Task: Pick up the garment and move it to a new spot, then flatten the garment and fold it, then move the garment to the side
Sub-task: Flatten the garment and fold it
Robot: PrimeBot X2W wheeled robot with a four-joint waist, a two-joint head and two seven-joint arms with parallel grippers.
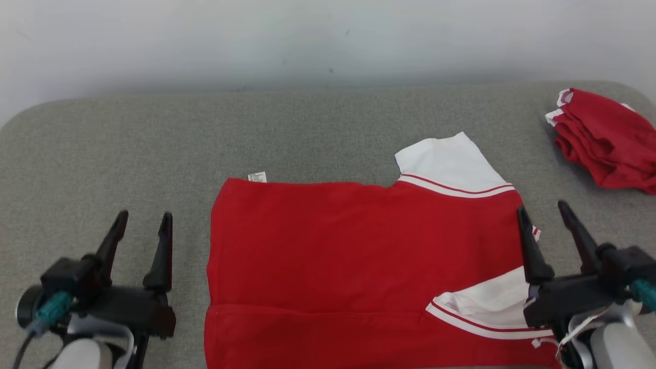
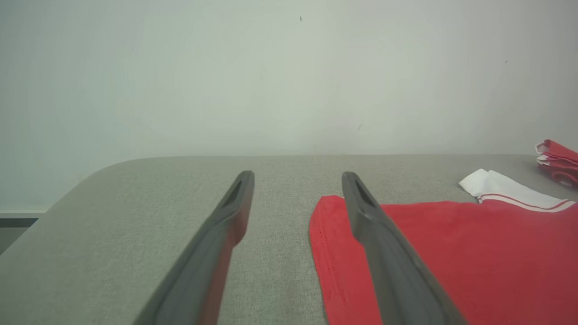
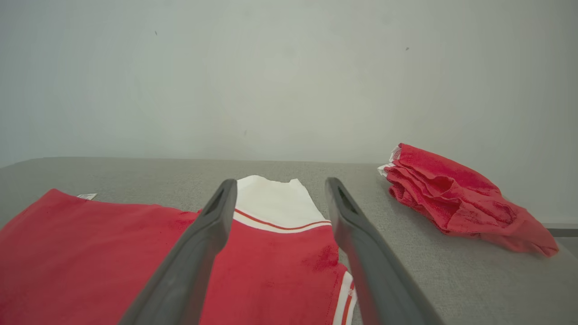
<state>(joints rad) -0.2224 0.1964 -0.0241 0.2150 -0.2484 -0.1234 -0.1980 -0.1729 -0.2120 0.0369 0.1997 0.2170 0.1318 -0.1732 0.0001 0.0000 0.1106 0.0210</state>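
Head view: red shirt [image 1: 328, 256] lies flat on the grey padded table [image 1: 128, 143], centre to near side, and its near part runs out of frame. Hem faces table-left, white sleeve [image 1: 451, 161] points to the table's far side, and a care label [image 1: 257, 177] sticks out at the far hem corner. Left gripper [image 1: 144, 215] is over bare table left of the hem, fingers spread, nothing in them. Right gripper [image 1: 541, 206] sits at the shirt's table-right edge, also spread and empty. A crumpled red garment [image 1: 605, 138] sits at the table's far-right corner, well apart. Left wrist view: left gripper [image 2: 297, 175] is parted wide, one finger over bare table [image 2: 158, 194] and the other over the hem edge of the shirt [image 2: 474, 253]; can't tell if it touches the cloth. Right wrist view: right gripper [image 3: 280, 180] is parted wide above the sleeve end of the shirt [image 3: 90, 253], with the crumpled garment [image 3: 451, 194] off toward table-right. Handling call: light, limp knit with no stiffness, so it will sag and crease from any single grip, and it probably drags on the textured pad rather than sliding. Best holds look like the hem corners on the left and the shoulder/sleeve seam on the right. Pinch every layer, lift both ends evenly.
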